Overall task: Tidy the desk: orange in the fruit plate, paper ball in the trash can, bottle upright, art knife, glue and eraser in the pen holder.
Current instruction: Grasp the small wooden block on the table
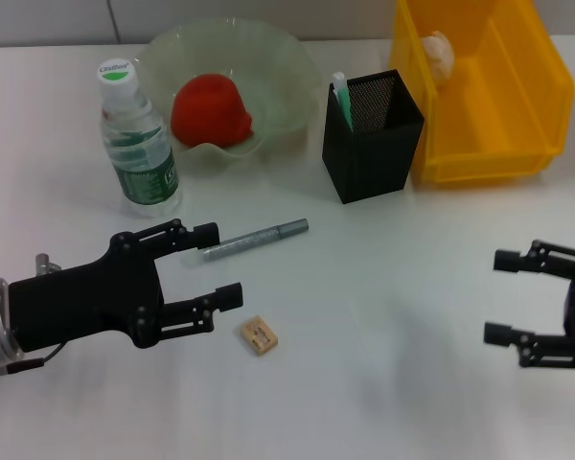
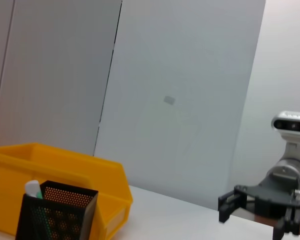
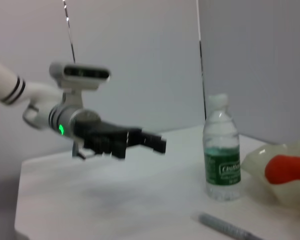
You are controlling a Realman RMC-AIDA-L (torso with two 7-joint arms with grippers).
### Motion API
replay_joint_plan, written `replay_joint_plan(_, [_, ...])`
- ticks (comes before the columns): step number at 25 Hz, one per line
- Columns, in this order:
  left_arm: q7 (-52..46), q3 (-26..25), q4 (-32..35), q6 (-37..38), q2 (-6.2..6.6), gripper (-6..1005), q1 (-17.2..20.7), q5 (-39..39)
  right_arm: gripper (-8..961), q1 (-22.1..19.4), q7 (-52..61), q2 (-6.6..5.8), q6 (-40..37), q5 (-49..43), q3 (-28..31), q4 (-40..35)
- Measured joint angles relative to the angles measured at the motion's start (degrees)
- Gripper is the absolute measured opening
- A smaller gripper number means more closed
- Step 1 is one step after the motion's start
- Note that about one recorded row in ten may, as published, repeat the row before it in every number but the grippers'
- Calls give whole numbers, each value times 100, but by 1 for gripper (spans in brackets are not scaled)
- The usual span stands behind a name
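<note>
An orange-red fruit (image 1: 211, 110) lies in the pale green fruit plate (image 1: 278, 67). The water bottle (image 1: 139, 144) stands upright left of the plate. A silver art knife (image 1: 257, 239) and a tan eraser (image 1: 259, 334) lie on the table. A green-and-white glue stick (image 1: 342, 96) stands in the black mesh pen holder (image 1: 372, 144). A paper ball (image 1: 439, 53) lies in the yellow bin (image 1: 517, 105). My left gripper (image 1: 222, 264) is open and empty, just left of the knife and eraser. My right gripper (image 1: 498, 296) is open and empty at the right.
The right wrist view shows the bottle (image 3: 221, 155), the plate (image 3: 262, 162), the knife (image 3: 225, 227) and my left gripper (image 3: 157, 142). The left wrist view shows the bin (image 2: 65, 170) and the pen holder (image 2: 60, 210).
</note>
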Motion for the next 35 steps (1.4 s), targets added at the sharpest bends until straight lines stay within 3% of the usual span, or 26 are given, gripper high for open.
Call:
replay_joint_plan(5, [-87,9,0,-44,7,783,-34,44,810,-16,-346,85,265,-307,-7,135])
replay_joint_plan(27, [-115,56,40,-148,26,764,-149,59,809,56,-465,100,498,-675,56,275])
replay_joint_plan(35, [-259,86,61,-270,26,757,-290,59,809,66,-485,173,670,-646,587,280])
